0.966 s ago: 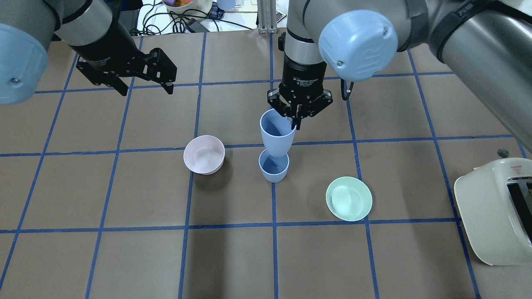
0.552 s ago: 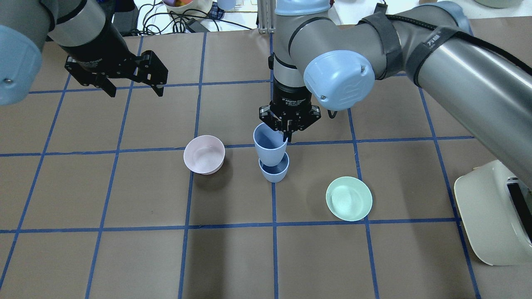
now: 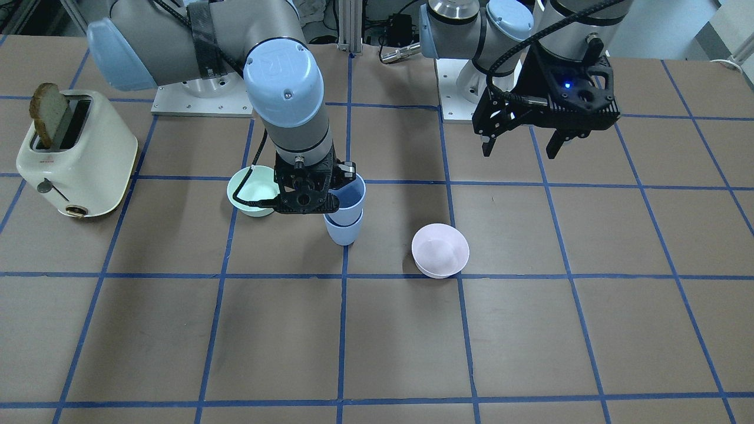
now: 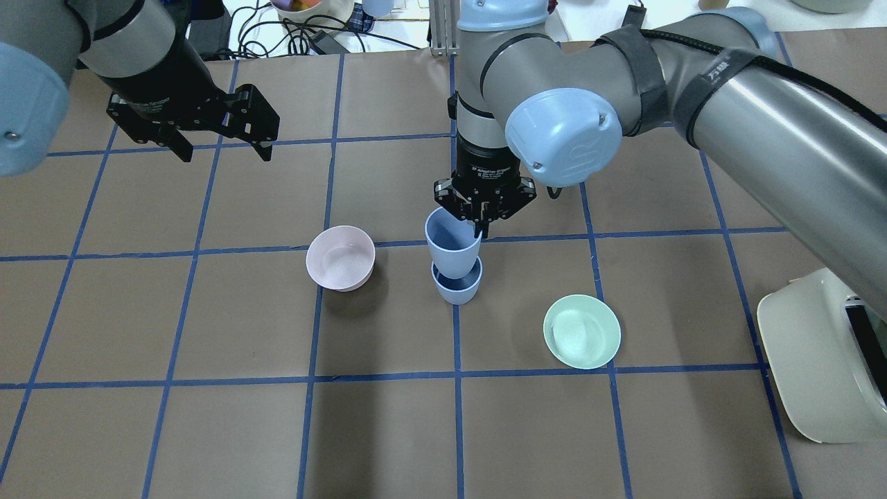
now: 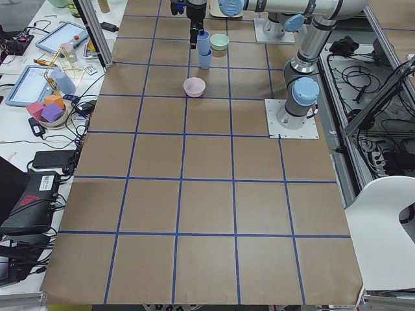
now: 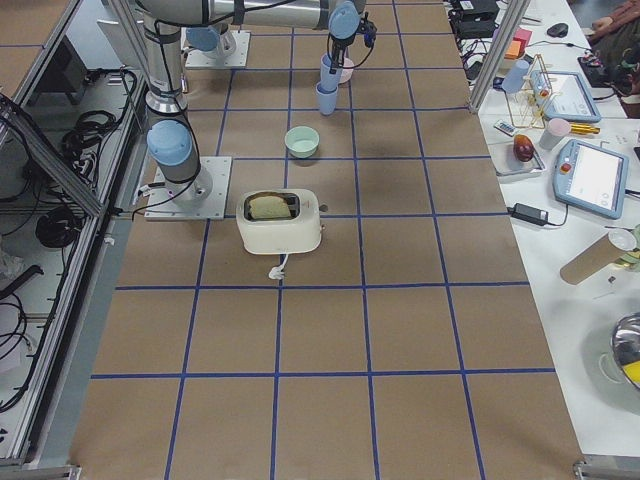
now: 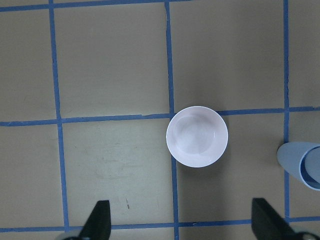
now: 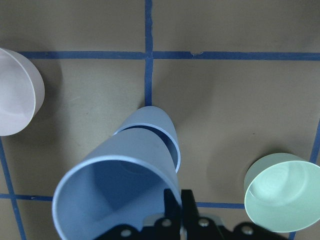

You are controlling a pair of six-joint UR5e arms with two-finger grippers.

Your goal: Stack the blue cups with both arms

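A cream toaster (image 4: 811, 360) sits at the near right of the brown surface (image 4: 208, 416), with bread (image 3: 47, 111) poking out of it. Its little red mark is too small to read. Next comes the green bowl (image 4: 581, 331). A bit further, the bottom cup (image 4: 455, 287) stands on a blue line, between the green bowl and the pink bowl (image 4: 339, 258). The top cup (image 4: 452, 239) sits partly inside it. The right tool (image 4: 483, 227) pinches the top cup's rim, one finger in and one out. Small white words on this tool read "Adaptive Gripper". Furthest, the left tool (image 4: 225, 154) hangs spread wide, holding nothing, well apart from the cups
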